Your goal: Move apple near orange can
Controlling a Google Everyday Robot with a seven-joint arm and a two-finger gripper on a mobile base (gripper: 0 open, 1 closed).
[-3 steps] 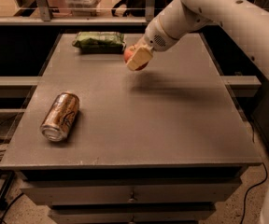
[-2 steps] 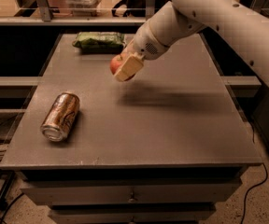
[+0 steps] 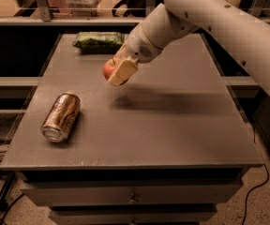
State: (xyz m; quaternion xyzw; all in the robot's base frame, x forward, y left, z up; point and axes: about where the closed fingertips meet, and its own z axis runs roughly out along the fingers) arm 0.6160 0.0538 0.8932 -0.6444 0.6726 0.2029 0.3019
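Red small round apple (image 3: 108, 69) is clamped in the claw (image 3: 116, 74), held off the surface above the grey table (image 3: 182, 125), left of centre toward the back. A tan finger pad (image 3: 123, 71) covers the apple's right side. The orange-brown metallic drink can (image 3: 61, 117) lies on its side near the front-left corner, silver lid toward the camera, well apart from the apple. The green crinkly snack bag (image 3: 99, 40) lies at the back edge.
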